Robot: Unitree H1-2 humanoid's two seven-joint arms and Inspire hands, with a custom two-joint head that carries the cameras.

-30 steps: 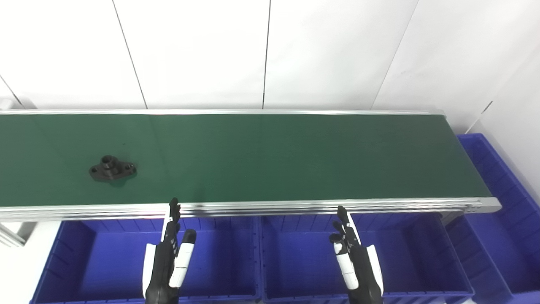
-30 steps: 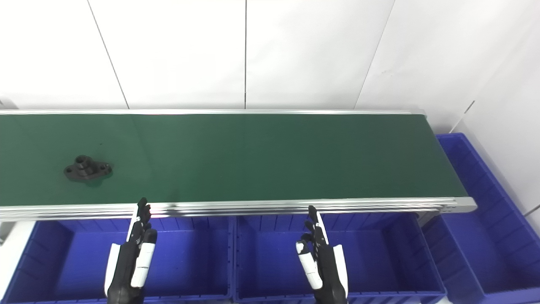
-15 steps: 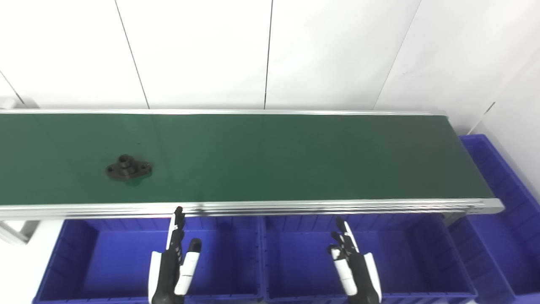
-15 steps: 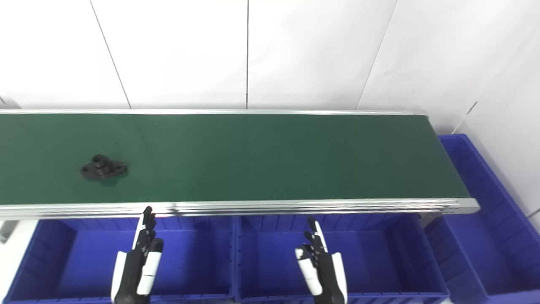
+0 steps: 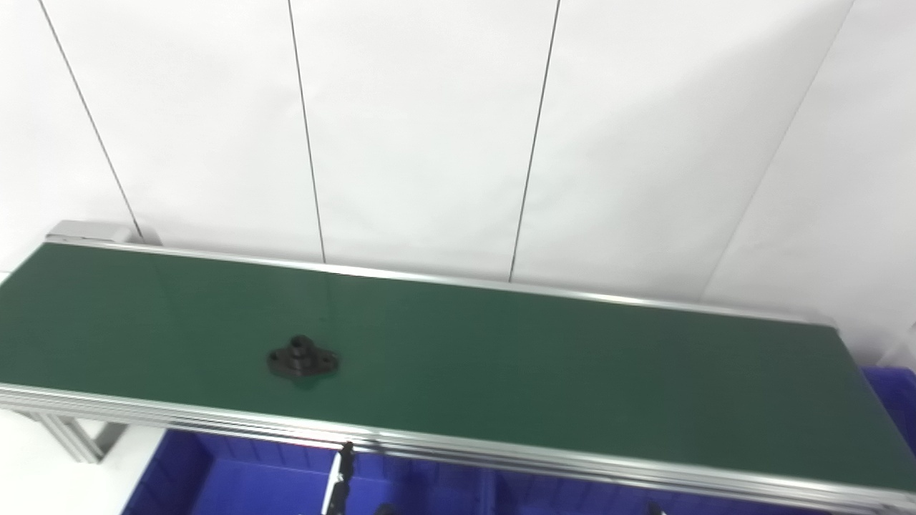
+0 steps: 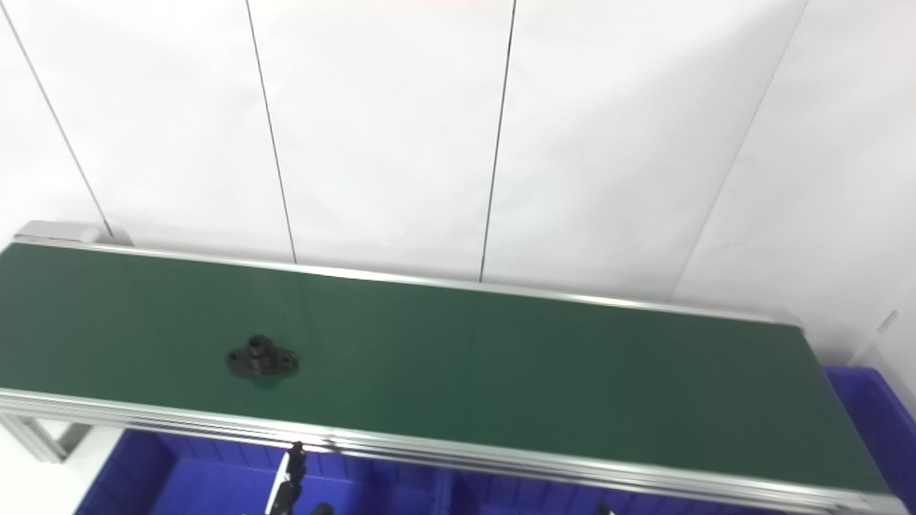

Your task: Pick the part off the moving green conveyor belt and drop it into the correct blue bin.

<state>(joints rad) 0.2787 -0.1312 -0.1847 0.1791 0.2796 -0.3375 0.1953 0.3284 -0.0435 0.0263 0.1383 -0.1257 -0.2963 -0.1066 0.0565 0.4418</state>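
Observation:
A black flanged part [image 5: 303, 357] with a raised hub lies on the green conveyor belt [image 5: 537, 365], left of its middle and toward the near rail. Just the fingertips of my left hand [image 5: 342, 478] rise from the bottom edge, below the near rail and a little right of the part. They are straight, apart from the thumb tip, and hold nothing. Of my right hand [image 5: 653, 507] only a tiny tip shows at the bottom edge. Blue bins [image 5: 236, 479] sit under the belt's near side.
Another blue bin [image 6: 869, 408] stands past the belt's right end. An aluminium rail [image 5: 572, 461] edges the belt's near side, with a frame leg [image 5: 71, 436] at the left. White wall panels rise behind the belt.
The camera has tilted up, so the belt sits lower in the picture and both hands have nearly dropped out of view. The part has ridden rightward along the belt.

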